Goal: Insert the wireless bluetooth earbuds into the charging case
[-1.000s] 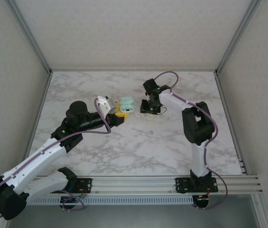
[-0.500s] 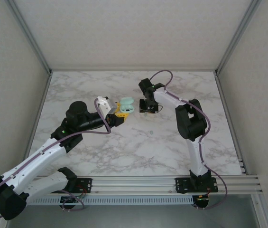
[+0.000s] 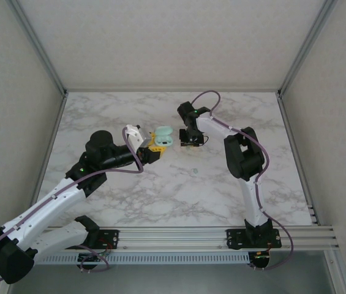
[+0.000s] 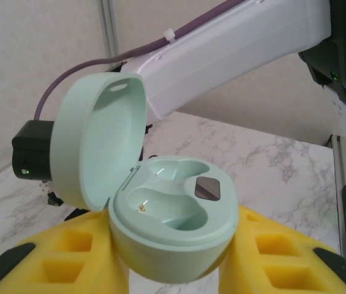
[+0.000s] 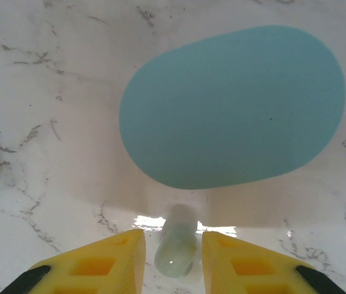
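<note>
The left hand [image 4: 171, 257] is gripping the mint-green charging case [image 4: 173, 217] between its yellow fingers [image 4: 62, 260], one on each side of the rounded base. The case is standing open, its lid [image 4: 99, 147] tilting back toward the upper left of the left wrist view, and the two moulded wells inside are showing bare. In the top view this left hand [image 3: 153, 147] is holding the case [image 3: 163, 136] just above the centre of the marble surface [image 3: 130, 190].

The right hand [image 3: 191, 139] is hanging just to the right of the case in the top view, pointing down at the surface. In the right wrist view its yellow fingers [image 5: 93, 266] are standing narrow, with a pale earbud [image 5: 176, 250] sitting between them at the bottom centre. Whether the pads are actually pressing on the bud I cannot tell, as thin slivers of surface are showing on both sides of it. Just above the bud, a closed teal-blue oval case [image 5: 234, 107] is lying flat on the marble across the upper right.

Another tiny bud [image 3: 195, 170] is lying alone on the surface, below the right hand, apart from both hands.
</note>
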### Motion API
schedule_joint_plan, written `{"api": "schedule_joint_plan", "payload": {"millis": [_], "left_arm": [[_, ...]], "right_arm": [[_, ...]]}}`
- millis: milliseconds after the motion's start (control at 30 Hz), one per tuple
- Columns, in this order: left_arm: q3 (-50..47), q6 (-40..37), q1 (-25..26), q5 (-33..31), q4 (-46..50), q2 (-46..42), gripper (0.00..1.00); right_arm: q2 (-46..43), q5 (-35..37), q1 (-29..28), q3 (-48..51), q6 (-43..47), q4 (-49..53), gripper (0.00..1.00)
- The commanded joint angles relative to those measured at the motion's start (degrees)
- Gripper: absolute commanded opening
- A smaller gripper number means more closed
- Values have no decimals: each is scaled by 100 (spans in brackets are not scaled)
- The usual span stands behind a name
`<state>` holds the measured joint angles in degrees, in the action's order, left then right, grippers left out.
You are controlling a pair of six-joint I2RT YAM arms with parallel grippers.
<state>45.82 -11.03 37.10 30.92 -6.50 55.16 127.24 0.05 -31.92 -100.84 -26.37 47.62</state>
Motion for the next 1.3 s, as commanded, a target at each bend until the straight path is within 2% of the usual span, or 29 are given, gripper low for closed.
{"api": "schedule_joint_plan", "payload": {"millis": [0,233,533,667,900,967,1100,1267], "left_arm": [[-10,-78,52,-33,-31,-41,19],[-9,-74,52,-24,-26,-26,19],[14,-53,52,-7,-28,-1,19],[36,-49,52,-7,-19,19,19],[80,-41,52,-46,-2,42,19],[85,-10,52,-122,6,16,19],[59,21,27,-339,-4,-29,18],[-25,75,-70,-470,-133,-206,18]], "right_arm": [[168,118,-65,-130,44,156,30],[161,166,-88,-63,67,90,25],[231,241,-86,-113,138,106,26],[260,232,-88,-140,183,112,22],[-298,1,-91,100,220,72,18],[-733,-321,-86,363,227,-35,18],[-1888,-1517,-44,1193,128,-587,18],[-3225,-3875,368,2289,-498,-1665,18]]}}
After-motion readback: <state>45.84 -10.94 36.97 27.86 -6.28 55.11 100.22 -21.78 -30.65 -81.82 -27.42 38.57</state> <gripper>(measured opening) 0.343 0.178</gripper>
